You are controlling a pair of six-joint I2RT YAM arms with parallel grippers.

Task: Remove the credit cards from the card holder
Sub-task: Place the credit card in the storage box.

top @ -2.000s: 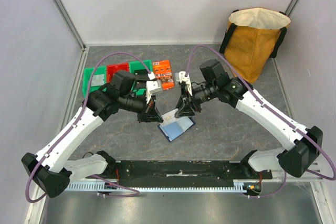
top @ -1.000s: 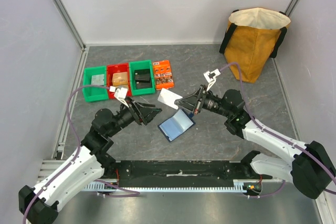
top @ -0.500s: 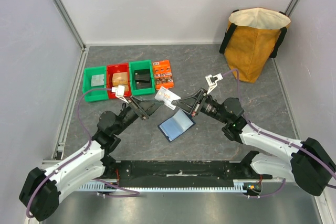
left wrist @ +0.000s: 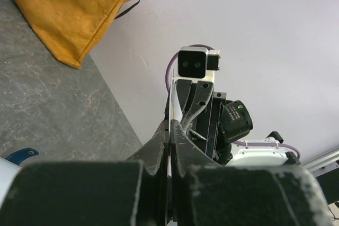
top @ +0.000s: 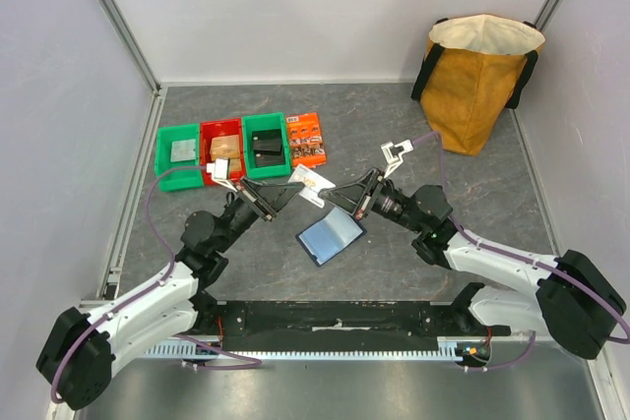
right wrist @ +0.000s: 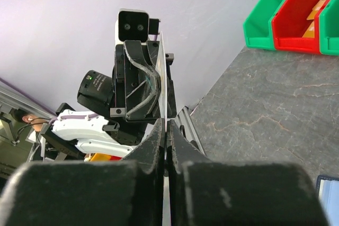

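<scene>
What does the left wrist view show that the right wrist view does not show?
Only the left wrist view: the yellow bag. Only the right wrist view: the green bin and the red bin. Both: the white credit card, edge-on, pinched by the left tool and the right tool, and a corner of the card holder.

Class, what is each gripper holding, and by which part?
The left gripper and the right gripper both pinch one thin white plastic card, each at an opposite end.
</scene>
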